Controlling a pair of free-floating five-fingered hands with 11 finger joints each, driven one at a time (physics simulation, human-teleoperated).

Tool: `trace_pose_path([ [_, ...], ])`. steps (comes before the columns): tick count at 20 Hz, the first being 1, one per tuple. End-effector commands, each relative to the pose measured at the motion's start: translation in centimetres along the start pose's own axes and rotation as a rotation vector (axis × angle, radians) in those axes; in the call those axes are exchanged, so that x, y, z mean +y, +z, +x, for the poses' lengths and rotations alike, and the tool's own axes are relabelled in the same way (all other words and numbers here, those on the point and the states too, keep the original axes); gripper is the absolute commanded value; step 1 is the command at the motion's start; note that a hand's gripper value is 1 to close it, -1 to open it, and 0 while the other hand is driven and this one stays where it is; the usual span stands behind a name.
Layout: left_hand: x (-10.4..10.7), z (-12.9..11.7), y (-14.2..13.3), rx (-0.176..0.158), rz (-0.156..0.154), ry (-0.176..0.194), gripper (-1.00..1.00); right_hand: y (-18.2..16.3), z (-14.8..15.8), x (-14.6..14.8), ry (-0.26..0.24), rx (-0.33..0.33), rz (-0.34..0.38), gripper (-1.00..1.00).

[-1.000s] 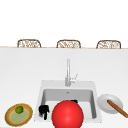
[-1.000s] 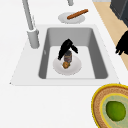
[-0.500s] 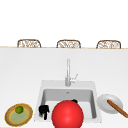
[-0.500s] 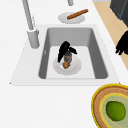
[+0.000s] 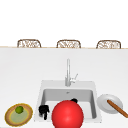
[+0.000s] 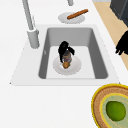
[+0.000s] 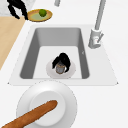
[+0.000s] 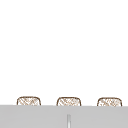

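Down in the grey rectangular sink basin (image 6: 96,53) one black hand, the right hand (image 6: 64,50), reaches onto a small white round plate (image 6: 75,67) on the basin floor, its fingers (image 7: 55,62) curled down round a small brownish-grey object (image 6: 66,60) that sits on that plate. What the object is I cannot make out: from the left side a rounded tan end shows below the fingers, from the right side only a greyish patch between them. From the front, a big red ball-like shape (image 5: 67,114) blocks the near half of the basin, so just a black sliver of the right hand (image 5: 74,100) peeps over its top and the plate is hidden altogether. The left hand (image 5: 44,110) hangs at the basin's front left corner, over the rim, with its fingers pointing down and loosely bent, gripping nothing; in the left side view it is cut off by the frame edge. Left of the basin on the white worktop (image 5: 25,75) stands a round yellow-rimmed woven plate (image 5: 10,120) with a green lime (image 5: 19,109) on it. Right of the basin lies a white plate (image 5: 105,100) carrying a long brown baguette-like stick (image 5: 117,108), which runs past the plate's rim. Behind the basin rises the tall grey faucet (image 5: 68,72).
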Motion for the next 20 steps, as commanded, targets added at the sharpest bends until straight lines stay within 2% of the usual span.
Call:
trace_pose_path([
  [1, 0.0, 0.0, 0.0, 0.0, 0.0, 0.0, 0.0, -0.1, 0.0, 0.5, 0.011, 0.003, 0.002, 1.0],
  [2, 0.0, 0.0, 0.0, 0.0, 0.0, 0.0, 0.0, -0.1, 0.2, 0.6, 0.019, 0.008, -0.003, 1.0],
  [5, 0.0, 0.0, 0.0, 0.0, 0.0, 0.0, 0.0, 0.7, 0.2, 0.9, 0.014, 0.024, -0.093, 1.0],
  [9, 0.0, 0.0, 0.0, 0.0, 0.0, 0.0, 0.0, 2.8, -0.4, -0.3, 0.001, 0.028, -0.077, 1.0],
  [13, 0.0, 0.0, 0.0, 0.0, 0.0, 0.0, 0.0, 5.7, -0.8, -0.3, -0.028, 0.049, -0.114, 1.0],
  [15, 0.0, 0.0, 0.0, 0.0, 0.0, 0.0, 0.0, 6.3, -0.8, -1.3, -0.05, 0.08, -0.121, 1.0],
  [20, 0.0, 0.0, 0.0, 0.0, 0.0, 0.0, 0.0, 8.3, -1.0, -2.0, -0.047, 0.147, -0.117, 1.0],
])
